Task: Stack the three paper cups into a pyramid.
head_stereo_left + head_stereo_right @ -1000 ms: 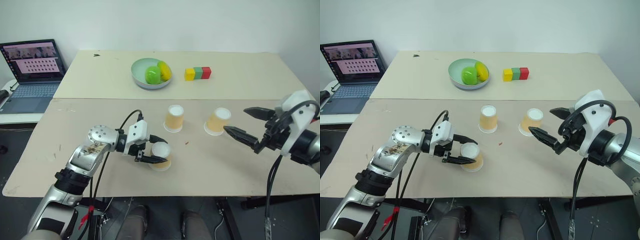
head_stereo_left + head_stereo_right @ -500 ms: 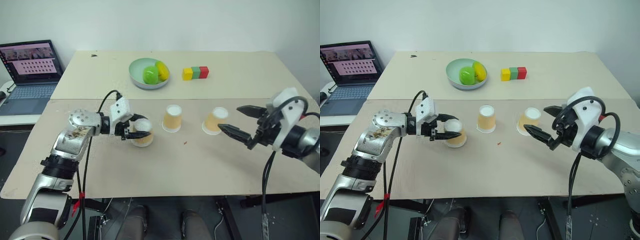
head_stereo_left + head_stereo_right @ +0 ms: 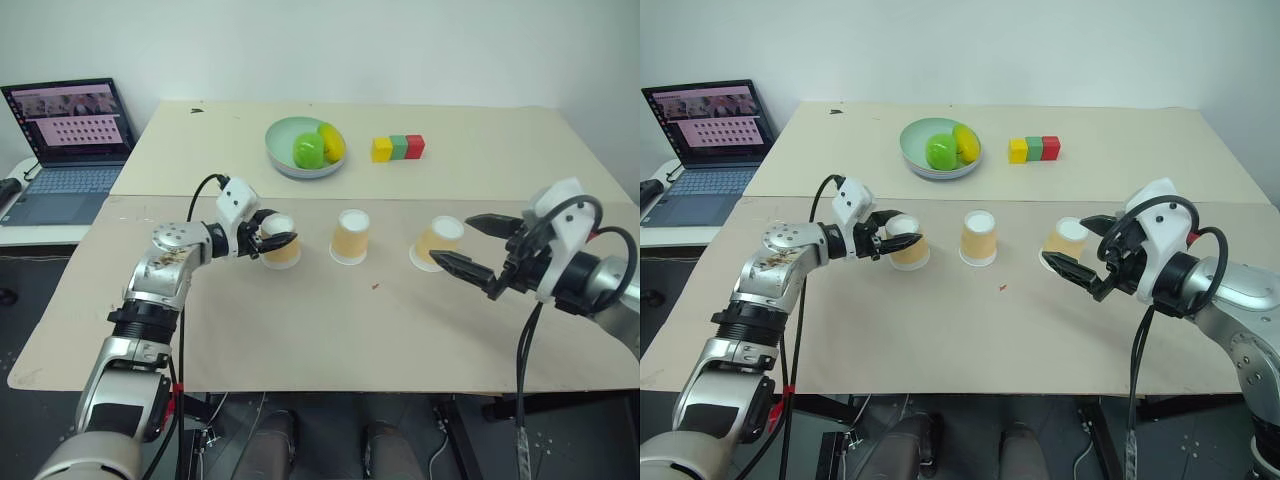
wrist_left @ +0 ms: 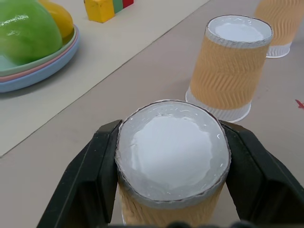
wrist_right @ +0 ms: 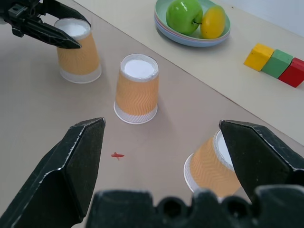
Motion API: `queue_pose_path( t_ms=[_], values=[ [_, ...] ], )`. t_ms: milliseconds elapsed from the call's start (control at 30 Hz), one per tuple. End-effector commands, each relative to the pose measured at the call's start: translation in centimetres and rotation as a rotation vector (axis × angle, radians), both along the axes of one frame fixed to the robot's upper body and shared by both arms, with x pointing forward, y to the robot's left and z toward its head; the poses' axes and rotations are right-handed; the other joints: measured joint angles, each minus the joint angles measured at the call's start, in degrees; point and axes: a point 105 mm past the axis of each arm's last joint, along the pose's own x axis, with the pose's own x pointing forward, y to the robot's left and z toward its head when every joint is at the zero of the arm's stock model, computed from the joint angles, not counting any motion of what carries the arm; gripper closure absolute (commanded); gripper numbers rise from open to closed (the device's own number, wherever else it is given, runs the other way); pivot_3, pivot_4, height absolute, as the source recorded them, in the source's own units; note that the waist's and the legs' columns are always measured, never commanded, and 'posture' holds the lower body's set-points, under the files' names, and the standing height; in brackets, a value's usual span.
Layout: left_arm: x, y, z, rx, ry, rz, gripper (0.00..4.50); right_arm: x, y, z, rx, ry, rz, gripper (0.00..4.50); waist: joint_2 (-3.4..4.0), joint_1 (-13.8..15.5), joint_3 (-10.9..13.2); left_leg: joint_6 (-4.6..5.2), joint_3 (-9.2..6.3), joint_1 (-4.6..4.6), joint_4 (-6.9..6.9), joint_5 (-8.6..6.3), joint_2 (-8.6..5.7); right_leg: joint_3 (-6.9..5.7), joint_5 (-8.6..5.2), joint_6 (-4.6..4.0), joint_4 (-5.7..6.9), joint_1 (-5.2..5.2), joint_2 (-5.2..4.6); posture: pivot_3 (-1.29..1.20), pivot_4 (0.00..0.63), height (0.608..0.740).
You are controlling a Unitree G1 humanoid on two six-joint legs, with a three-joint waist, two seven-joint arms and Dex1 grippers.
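Gripping one of the paper cups, the left hand [image 3: 276, 240] has its two black fingers [image 4: 90, 175] pressed to either side of the upside-down cup, just under its white base. That held cup [image 3: 281, 240] sits at the left end of the row, on the near half of the bench [image 3: 300, 340], well in from the left edge; whether its rim rests on the surface or hangs just above it is hard to tell.

Next along, the middle cup [image 3: 350, 237] stands upside down by itself, apart from the held cup and close to the seam that crosses the bench. Over to the right, the third cup [image 3: 437, 243] leans tilted, its white base turned up and toward the right edge.

The right hand [image 3: 482, 248] hovers just beside that tilted cup with its jaws spread wide, one finger above and one below, holding nothing. From its wrist view the tilted cup [image 5: 211, 164] lies toward the right-hand finger, which hides part of it.

On the far half of the bench, a pale green bowl [image 3: 285, 148] carries a green apple [image 3: 307, 149] and a yellow fruit [image 3: 331, 141]. To its right lies a row of blocks [image 3: 396, 148]: yellow, green, red, touching end to end. A small red speck [image 3: 375, 286] marks the near half.
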Motion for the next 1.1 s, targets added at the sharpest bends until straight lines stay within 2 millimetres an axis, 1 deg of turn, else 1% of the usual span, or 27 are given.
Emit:
queue_pose_path(
  t_ms=[33,333,400,567,667,967,1033,1067,1100],
  values=[
    [0.5,-0.9,0.7,-0.005,-0.024,-0.006,1.91,-0.5,0.2,1.6,-0.003,-0.082,0.001,0.0,0.0,0.0,0.0,0.0,0.0,0.0,0.0,0.0,0.0,0.0,0.0,0.0,0.0,0.0,0.0,0.0,0.15,0.74],
    [0.8,-4.2,1.7,-0.042,0.003,-0.099,1.91,-0.9,-0.1,1.5,-0.003,-0.081,-0.02,0.0,-0.01,-0.03,0.01,0.0,0.0,-0.01,-0.01,0.0,-0.02,0.0,0.0,0.01,0.0,-0.01,0.0,0.0,0.15,0.74],
    [0.8,-4.6,1.9,-0.046,0.003,-0.113,1.91,-0.9,-0.1,1.5,-0.002,-0.083,-0.024,0.0,-0.02,-0.03,0.01,0.0,0.0,-0.02,0.0,0.0,-0.02,0.0,0.0,0.01,0.0,-0.01,0.0,0.0,0.15,0.74],
    [0.8,-5.1,1.6,-0.022,0.001,-0.138,1.91,-1.0,-0.1,1.5,-0.002,-0.084,-0.03,0.0,-0.02,-0.32,0.01,0.0,0.01,-0.02,-0.02,0.0,-0.02,0.0,0.0,0.01,0.0,-0.03,0.0,0.0,0.15,0.74],
    [0.3,-5.3,1.0,-0.01,0.015,-0.166,1.91,-1.1,-0.1,1.5,-0.002,-0.088,-0.037,0.0,-0.02,-0.28,0.01,0.0,0.01,-0.02,-0.02,0.0,-0.02,0.01,0.0,0.01,-0.01,-0.02,0.0,0.0,0.15,0.74],
    [0.1,-5.1,0.7,-0.017,0.05,-0.161,1.91,-1.2,-0.2,1.6,-0.003,-0.09,-0.043,0.0,-0.02,-0.17,0.01,0.0,0.0,-0.02,-0.02,0.0,-0.02,0.0,0.0,0.02,-0.01,-0.02,0.0,0.0,0.15,0.74],
    [0.1,-5.1,0.7,-0.025,0.058,-0.159,0.92,-1.2,-0.3,1.7,-0.004,-0.091,-0.043,0.0,-0.02,-0.17,0.01,0.0,0.0,-0.02,-0.02,0.0,-0.02,0.0,0.0,0.01,-0.01,-0.02,0.0,0.0,0.15,0.74],
    [0.1,-5.1,0.7,-0.026,0.059,-0.159,0.76,-1.2,-0.3,1.7,-0.004,-0.091,-0.044,0.0,-0.02,-0.18,0.01,0.0,0.0,-0.02,-0.02,0.0,-0.02,0.0,0.0,0.01,-0.01,-0.02,0.0,0.0,0.15,0.74],
    [0.1,-5.1,0.7,-0.024,0.059,-0.159,0.42,-1.2,-0.3,1.7,-0.005,-0.091,-0.043,0.0,-0.02,-0.2,0.01,0.0,0.0,-0.02,-0.02,0.0,-0.02,0.0,0.0,0.01,-0.01,-0.02,0.0,0.0,0.15,0.74]
  ],
)
